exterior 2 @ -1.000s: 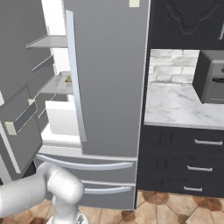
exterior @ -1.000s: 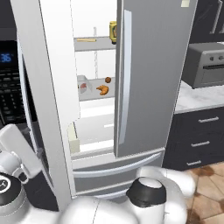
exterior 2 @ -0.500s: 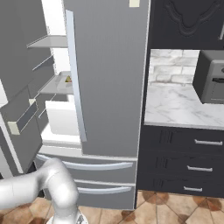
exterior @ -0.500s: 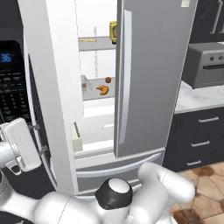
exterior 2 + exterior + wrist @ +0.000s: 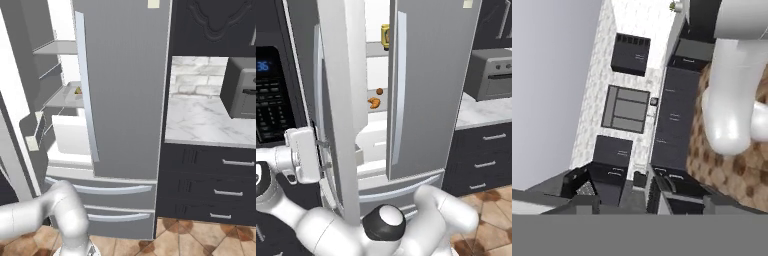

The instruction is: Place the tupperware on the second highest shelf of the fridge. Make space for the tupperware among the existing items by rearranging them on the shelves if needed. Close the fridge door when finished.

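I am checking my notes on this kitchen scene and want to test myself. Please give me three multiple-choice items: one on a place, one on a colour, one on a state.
1. Where does the croissant lie?
A. on the marble counter
B. inside the fridge
C. on the floor

2. What colour are the digits on the wall oven?
A. red
B. green
C. blue

3. How does the fridge door beside the wall oven stand?
A. partly open
B. fully shut
C. taken off and lying on the floor

Answers:
1 B, it shows in the white cavity between the two doors.
2 C, they glow blue on the black panel.
3 A, its edge stands out from the cavity, and the food behind it is in sight.
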